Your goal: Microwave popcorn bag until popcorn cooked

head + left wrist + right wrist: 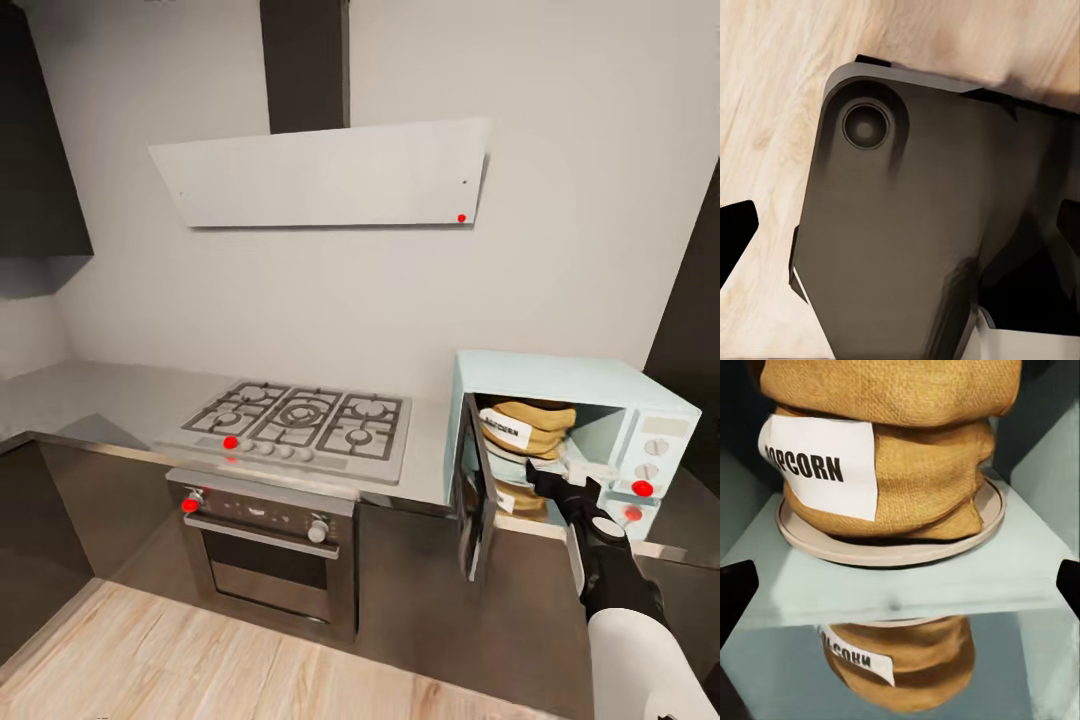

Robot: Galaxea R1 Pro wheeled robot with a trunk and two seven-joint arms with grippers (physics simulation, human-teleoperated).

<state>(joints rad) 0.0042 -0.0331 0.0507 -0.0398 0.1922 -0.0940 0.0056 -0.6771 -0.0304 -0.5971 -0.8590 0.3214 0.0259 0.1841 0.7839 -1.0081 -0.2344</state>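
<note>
The pale mint microwave (600, 390) stands on the grey countertop (100, 400) at the right, its dark glass door (478, 490) swung open. The tan popcorn bag (530, 428) with its white label sits inside. In the right wrist view the popcorn bag (915, 457) rests on the round turntable plate (892, 551). My right gripper (560, 485) hovers just outside the microwave's opening. It is open and holds nothing, and its fingertips (735, 592) show wide apart, short of the bag. My left gripper (900, 225) is open over the robot's dark base.
A gas cooktop (300, 420) lies left of the microwave, with a built-in oven (265, 550) below it and a white hood (320, 175) above. Dark cabinets run under the counter. Wooden floor (200, 660) spreads in front. The open door juts out past the counter edge.
</note>
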